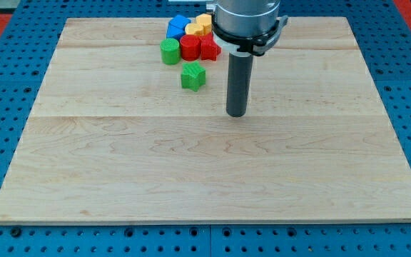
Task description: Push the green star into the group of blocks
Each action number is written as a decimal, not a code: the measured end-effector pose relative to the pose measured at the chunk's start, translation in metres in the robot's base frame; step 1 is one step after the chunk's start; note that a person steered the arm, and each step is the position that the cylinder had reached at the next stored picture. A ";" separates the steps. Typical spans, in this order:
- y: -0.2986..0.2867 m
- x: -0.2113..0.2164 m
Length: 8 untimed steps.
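Note:
The green star lies on the wooden board, just below a cluster of blocks near the view's top. The cluster holds a green cylinder, a red block, a red star, a blue block, a yellow block and an orange block. The green star sits a small gap below the red block, apart from the cluster. My tip rests on the board to the right of and slightly below the green star, not touching it.
The arm's dark body hangs over the top centre and hides part of the cluster's right side. A blue perforated table surrounds the board on all sides.

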State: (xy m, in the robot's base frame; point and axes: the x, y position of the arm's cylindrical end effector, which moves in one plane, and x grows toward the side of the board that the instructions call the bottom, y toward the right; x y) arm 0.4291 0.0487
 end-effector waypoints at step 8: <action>-0.072 -0.043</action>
State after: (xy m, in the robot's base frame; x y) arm 0.3859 -0.0234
